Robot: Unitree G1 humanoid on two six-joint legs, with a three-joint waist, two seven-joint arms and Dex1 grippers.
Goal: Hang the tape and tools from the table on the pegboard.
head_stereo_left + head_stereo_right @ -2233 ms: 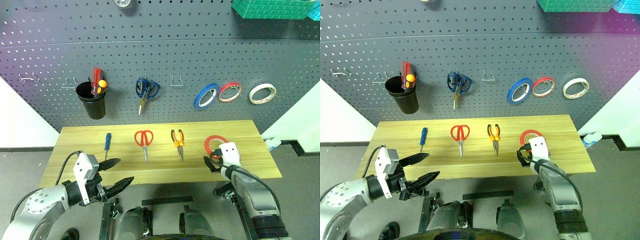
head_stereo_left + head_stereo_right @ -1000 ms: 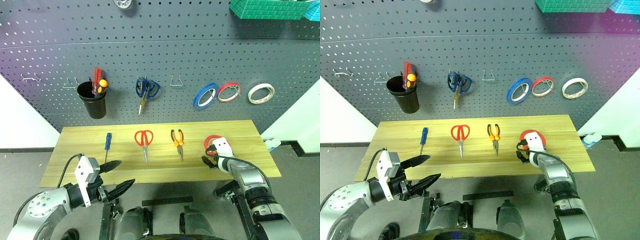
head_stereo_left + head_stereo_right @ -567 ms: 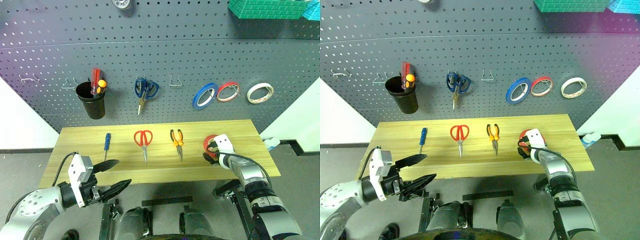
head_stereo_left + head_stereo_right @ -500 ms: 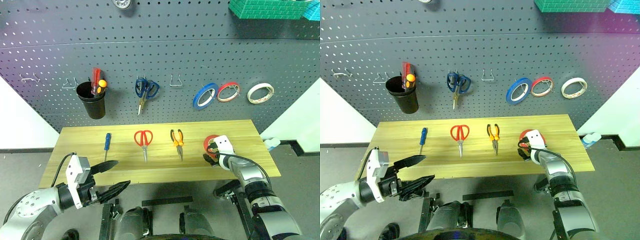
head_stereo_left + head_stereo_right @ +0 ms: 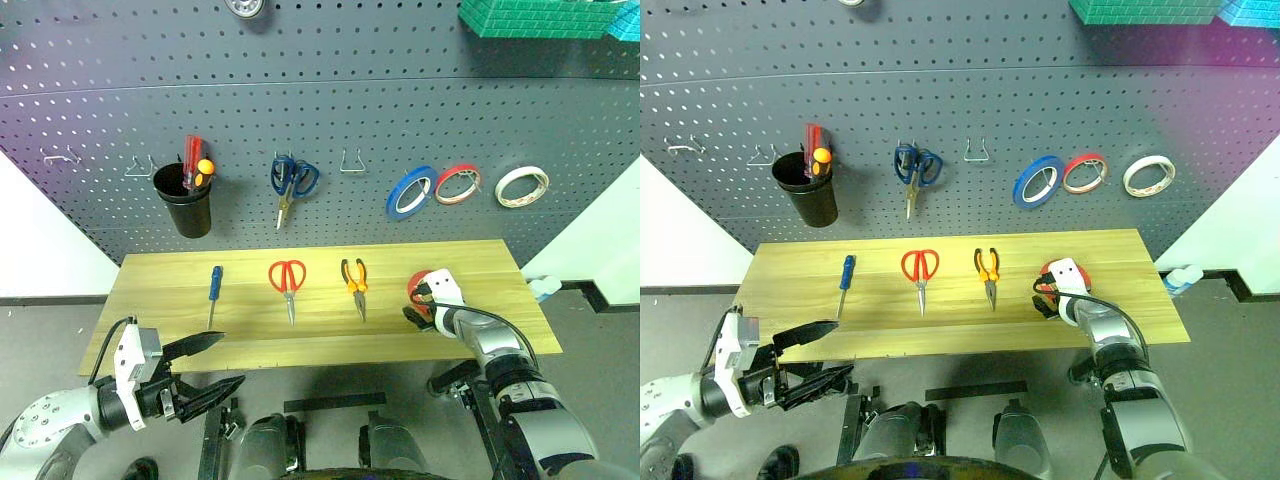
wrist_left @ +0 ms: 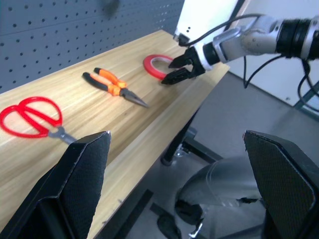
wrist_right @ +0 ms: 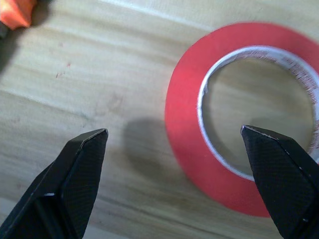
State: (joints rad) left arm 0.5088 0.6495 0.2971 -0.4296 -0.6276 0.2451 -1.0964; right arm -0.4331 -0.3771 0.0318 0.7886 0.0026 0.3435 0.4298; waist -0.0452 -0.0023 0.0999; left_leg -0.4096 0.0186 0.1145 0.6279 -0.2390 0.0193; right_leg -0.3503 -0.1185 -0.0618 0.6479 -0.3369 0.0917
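Red tape [image 7: 209, 164] flat on the wooden table [image 5: 150, 275], near its right end, right of the pliers [image 5: 355, 285]. Right gripper [image 6: 174, 70] just above it, fingers spread wide, nothing held. Left gripper [image 5: 205, 365] open too, off the front edge.

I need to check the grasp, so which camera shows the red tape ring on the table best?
The right wrist view: the red tape ring lies flat, close up. The left wrist view shows it small behind the right hand; in the eye views that hand partly hides it.
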